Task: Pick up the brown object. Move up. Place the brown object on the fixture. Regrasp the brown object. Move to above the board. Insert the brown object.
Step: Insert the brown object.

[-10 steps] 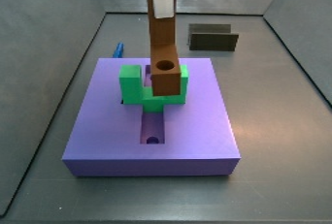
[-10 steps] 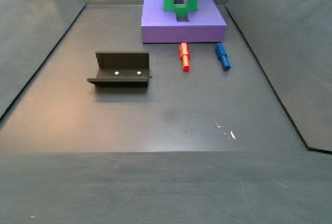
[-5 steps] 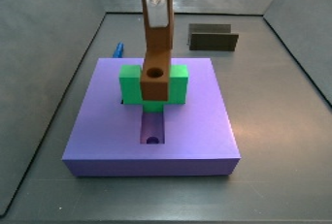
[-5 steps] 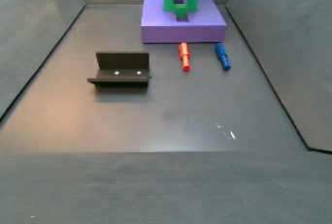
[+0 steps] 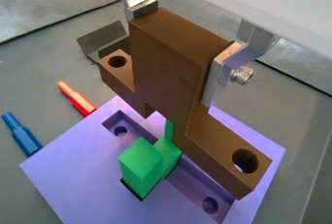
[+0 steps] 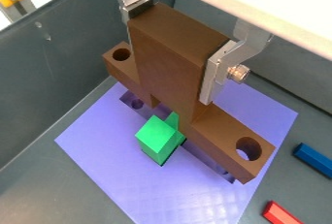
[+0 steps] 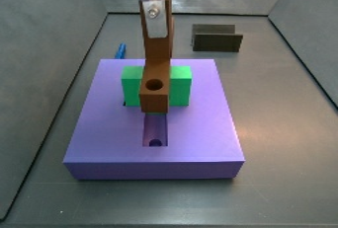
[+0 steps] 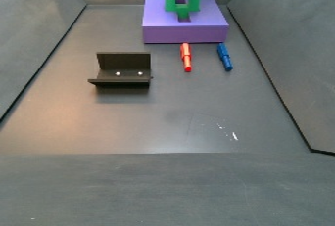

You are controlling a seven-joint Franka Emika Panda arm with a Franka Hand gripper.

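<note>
— Grey worktop [image 8: 170, 113], matte and walled on the sides: how much room do you have?

— Plenty in the middle. The purple board [image 7: 199, 133] sits toward one end of the worktop, a flat smooth slab with square edges, and you can see bare grey floor all round it in both side views. The fixture [image 8: 121, 70], a dark bracket, stands well apart from the board on open floor.

— Where is your hand?

— Above the board. The hand [image 5: 188, 36] has its two silver plates closed on the brown object [image 5: 182, 73], one plate on each narrow end face (the screw head shows on one plate in both wrist views). The piece is blocky and matte orange-brown, hanging upright in a side view [image 7: 156, 64], round hole low down.

— And its lower end?

— It hangs above the green U-shaped block [image 7: 176, 84], over the lengthwise groove [image 7: 156, 131]. It does not touch the groove floor.

— Anything near the edges?

— A red marker [image 8: 186, 56] and a blue marker [image 8: 224, 56] lie side by side on the worktop just beside the board's edge.
</note>
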